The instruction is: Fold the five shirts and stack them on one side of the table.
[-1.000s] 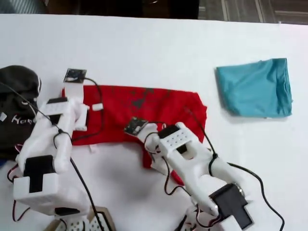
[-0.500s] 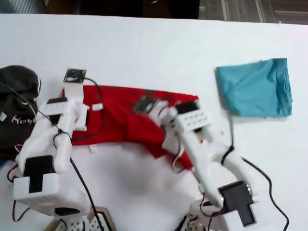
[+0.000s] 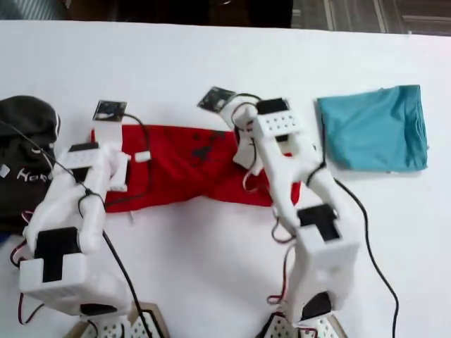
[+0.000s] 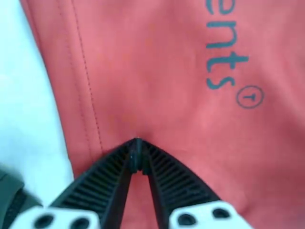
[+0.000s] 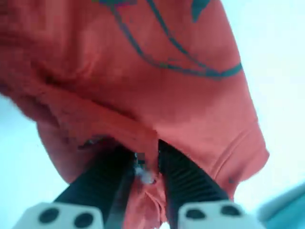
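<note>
A red cotton shirt with dark print (image 3: 176,169) lies spread in a wide band across the middle of the white tabletop (image 3: 211,63) in the high view. The left pincer (image 4: 137,149) has its tips pressed together against the shirt's left end; whether cloth sits between them cannot be told. The right pincer (image 5: 145,166) pinches a raised fold toward the shirt's right end. A folded teal shirt (image 3: 373,128) lies at the right, apart from the red one, and a dark crumpled garment (image 3: 25,141) lies at the left edge.

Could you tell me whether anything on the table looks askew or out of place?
Nothing damaged. The red shirt lies crooked and bunched, its near edge uneven, pinched by the right gripper. The teal shirt sits slightly tilted.
</note>
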You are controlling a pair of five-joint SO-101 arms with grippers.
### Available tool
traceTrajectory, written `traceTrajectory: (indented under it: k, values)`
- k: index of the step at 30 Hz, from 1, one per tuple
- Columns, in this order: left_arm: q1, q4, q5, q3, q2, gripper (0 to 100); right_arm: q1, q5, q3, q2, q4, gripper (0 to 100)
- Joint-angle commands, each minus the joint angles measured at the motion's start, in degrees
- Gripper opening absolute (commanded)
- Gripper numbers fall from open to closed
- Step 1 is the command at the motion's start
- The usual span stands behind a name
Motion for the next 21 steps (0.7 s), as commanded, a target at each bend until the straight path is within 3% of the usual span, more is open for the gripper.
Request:
traceTrajectory:
  k: [1, 8, 11, 14, 21]
  values:
    - [-0.5, -1.2, 0.4, 0.1, -1.6, 3, 0.7, -0.8, -10.2, 4.5, 2.3, 16.6]
    - [-0.5, -1.2, 0.4, 0.1, -1.6, 3, 4.2, -15.6, -24.3, 5.8, 10.2, 19.7]
    - [-0.5, -1.2, 0.4, 0.1, -1.6, 3, 4.0, -15.8, -28.1, 5.8, 17.3, 18.2]
    - [-0.5, -1.2, 0.4, 0.1, -1.6, 3, 2.5, -15.8, -30.6, 5.3, 24.0, 1.9]
    - [-0.5, -1.2, 0.4, 0.1, -1.6, 3, -4.4, -16.2, -18.2, -5.0, 23.8, 2.2]
